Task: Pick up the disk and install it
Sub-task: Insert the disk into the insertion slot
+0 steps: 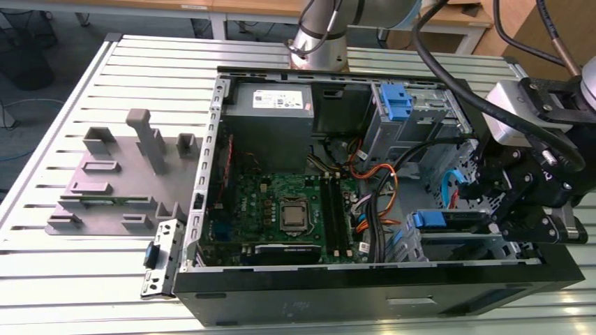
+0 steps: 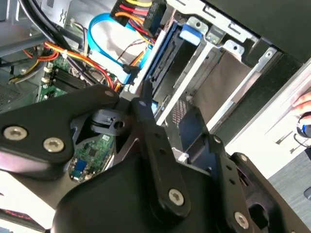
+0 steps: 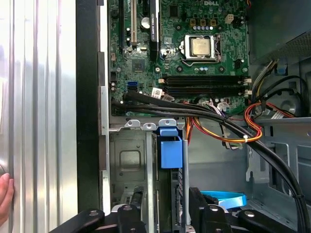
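The disk (image 1: 445, 220) stands on edge in the drive cage at the front corner of the open computer case (image 1: 373, 286), on the exterior view's right. Its blue carrier tab (image 3: 170, 148) sits level with the cage's rim, and its blue rail (image 2: 163, 58) runs down into the slot. My gripper (image 1: 493, 209) hangs just over the disk's outer end. In the first wrist view the gripper (image 3: 165, 211) is open, with one finger (image 3: 131, 213) on each side of the disk's slot. One black fingertip (image 2: 145, 94) is beside the blue rail; contact cannot be judged.
Black and orange cable bundles (image 3: 218, 119) cross between the motherboard (image 3: 194, 48) and the cage. A second blue bracket (image 1: 396, 105) sits in the upper bay beside the grey power supply (image 1: 270, 101). A grey fixture (image 1: 116, 174) lies on the slatted table. A person's hand (image 3: 4, 194) rests beside the case.
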You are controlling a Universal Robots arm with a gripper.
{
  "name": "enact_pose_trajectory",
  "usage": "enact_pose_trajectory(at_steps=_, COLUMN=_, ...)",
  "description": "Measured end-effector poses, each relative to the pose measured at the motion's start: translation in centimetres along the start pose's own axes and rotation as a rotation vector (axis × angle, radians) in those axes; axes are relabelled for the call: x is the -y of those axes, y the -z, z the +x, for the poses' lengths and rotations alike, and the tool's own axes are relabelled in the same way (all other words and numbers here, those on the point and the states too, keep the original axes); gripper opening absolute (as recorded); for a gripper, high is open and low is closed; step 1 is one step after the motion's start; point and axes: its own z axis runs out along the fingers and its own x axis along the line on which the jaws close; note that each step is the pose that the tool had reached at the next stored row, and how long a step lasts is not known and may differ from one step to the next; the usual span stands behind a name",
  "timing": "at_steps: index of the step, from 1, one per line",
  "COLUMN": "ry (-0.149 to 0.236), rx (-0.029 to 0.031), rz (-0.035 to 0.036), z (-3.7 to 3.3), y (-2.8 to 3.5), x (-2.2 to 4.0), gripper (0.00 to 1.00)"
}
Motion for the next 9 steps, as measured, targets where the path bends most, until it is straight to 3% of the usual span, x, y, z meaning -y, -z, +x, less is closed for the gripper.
enact_pose_trajectory(at_steps=4, ry=0.000, rx=0.0011, rz=0.0006, z=0.00, y=-0.03, x=-0.06, gripper=0.49)
enact_pose_trajectory(at_steps=9, ry=0.009, rx=0.0085, rz=0.0121, z=0.04, y=-0.50, x=-0.50, gripper=0.49)
